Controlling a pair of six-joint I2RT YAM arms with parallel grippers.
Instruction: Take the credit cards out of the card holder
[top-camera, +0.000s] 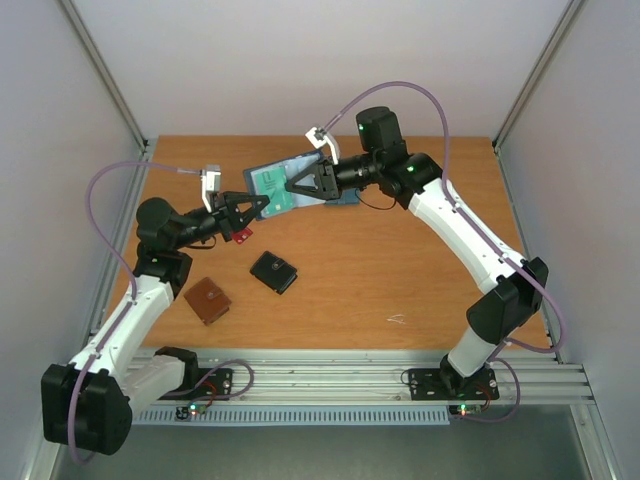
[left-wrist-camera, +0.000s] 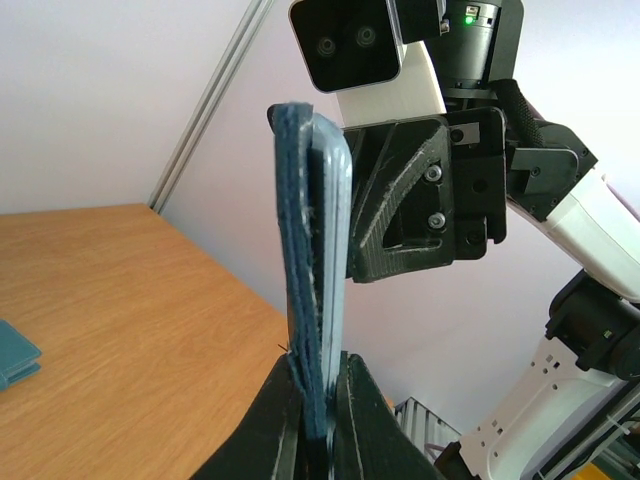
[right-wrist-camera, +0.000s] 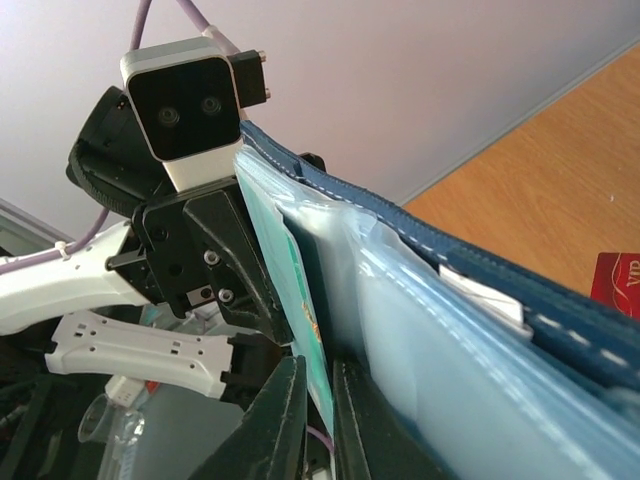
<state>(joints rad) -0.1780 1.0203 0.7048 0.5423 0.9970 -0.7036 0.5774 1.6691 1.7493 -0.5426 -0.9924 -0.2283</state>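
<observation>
right gripper (right-wrist-camera: 318, 372) pinches all but closed on the right edge of the teal-green card (right-wrist-camera: 285, 270), which lies against the clear inner pockets of the card holder (right-wrist-camera: 450, 340); whether the card is free of its pocket cannot be told. left gripper (left-wrist-camera: 318, 378) is clamped tight on the opposite edge of the navy holder, which hangs opened out in the air between the two arms, above the rear half of the wooden table (top-camera: 420, 270). red card (top-camera: 240, 236) lies on the table just beside the left gripper. nearer the arm bases sit a black wallet (top-camera: 273, 271) and a brown wallet (top-camera: 208, 300).
</observation>
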